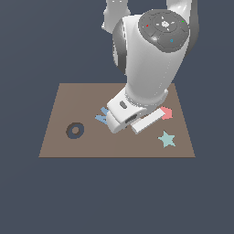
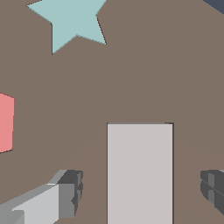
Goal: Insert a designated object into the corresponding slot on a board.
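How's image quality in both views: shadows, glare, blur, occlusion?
Exterior view: flat, even lighting, no cast shadows on the board, soft highlight on the arm's white shell, which hides the slot area and most of the blue M. Wrist view: sharp, no glare; the block and star are cropped by the frame, and the claw fingers sit apart of the block.

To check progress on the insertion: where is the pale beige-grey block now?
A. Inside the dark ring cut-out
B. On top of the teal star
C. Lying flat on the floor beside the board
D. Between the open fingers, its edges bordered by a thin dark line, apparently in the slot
D: in the wrist view the pale beige-grey block lies between the spread fingers, neither touching it, with a thin dark line along its edges on the board.
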`<act>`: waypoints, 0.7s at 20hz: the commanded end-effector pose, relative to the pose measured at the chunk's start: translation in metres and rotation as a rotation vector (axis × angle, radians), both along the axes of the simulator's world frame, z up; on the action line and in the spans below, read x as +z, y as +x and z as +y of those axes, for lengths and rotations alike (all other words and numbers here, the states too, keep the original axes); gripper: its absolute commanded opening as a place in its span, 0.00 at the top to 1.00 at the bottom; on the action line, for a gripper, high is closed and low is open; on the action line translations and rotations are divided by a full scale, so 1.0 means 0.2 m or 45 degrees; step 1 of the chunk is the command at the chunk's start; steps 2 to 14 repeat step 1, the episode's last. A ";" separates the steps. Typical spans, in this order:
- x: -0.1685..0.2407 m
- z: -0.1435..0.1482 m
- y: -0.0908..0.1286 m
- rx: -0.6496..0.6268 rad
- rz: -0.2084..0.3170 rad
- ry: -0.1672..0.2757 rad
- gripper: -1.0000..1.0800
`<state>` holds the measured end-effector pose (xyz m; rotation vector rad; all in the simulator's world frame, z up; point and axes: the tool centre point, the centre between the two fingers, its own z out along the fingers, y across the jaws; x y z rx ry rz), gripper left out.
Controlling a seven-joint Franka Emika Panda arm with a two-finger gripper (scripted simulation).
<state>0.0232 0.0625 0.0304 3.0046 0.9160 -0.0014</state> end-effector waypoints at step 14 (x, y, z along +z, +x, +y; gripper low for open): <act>0.00 0.00 0.00 0.000 0.000 0.000 0.04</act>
